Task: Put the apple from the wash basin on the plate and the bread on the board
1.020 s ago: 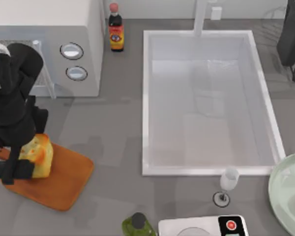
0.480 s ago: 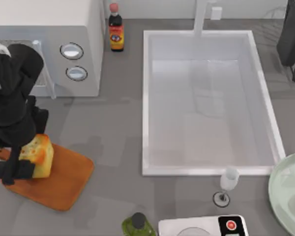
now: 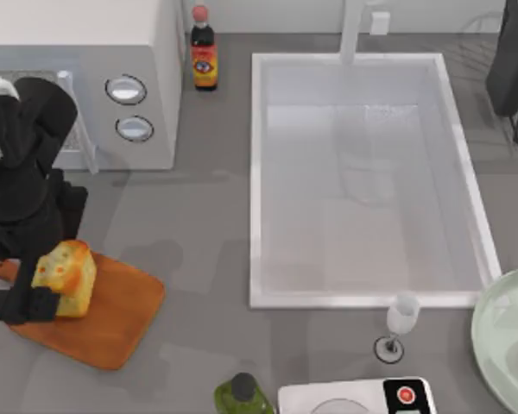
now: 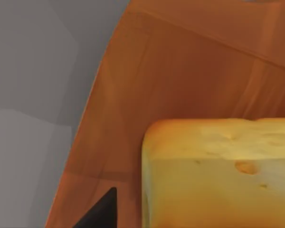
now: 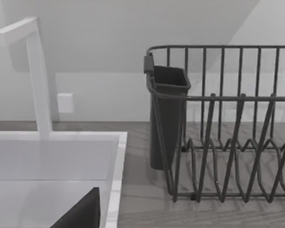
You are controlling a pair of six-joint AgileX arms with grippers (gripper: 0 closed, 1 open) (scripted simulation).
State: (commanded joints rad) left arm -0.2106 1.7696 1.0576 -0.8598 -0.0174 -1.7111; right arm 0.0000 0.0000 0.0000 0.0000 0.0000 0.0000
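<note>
Grained wooden board (image 3: 112, 319) (orange-brown), porous bread (image 3: 67, 276), glossy wash basin (image 3: 257, 172).

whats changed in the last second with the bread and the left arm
The left gripper has opened slightly around the bread, which has shifted slightly toward the table's front edge, now shows more of its top and sits on the board. The board, wash basin, plate and wine glass stayed put.

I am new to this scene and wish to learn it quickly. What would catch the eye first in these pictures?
First, the yellow bread on the board at the table's left, with the left gripper at its side. Next, the big white wash basin in the middle, no apple showing inside. The plate sits at the right edge.
</note>
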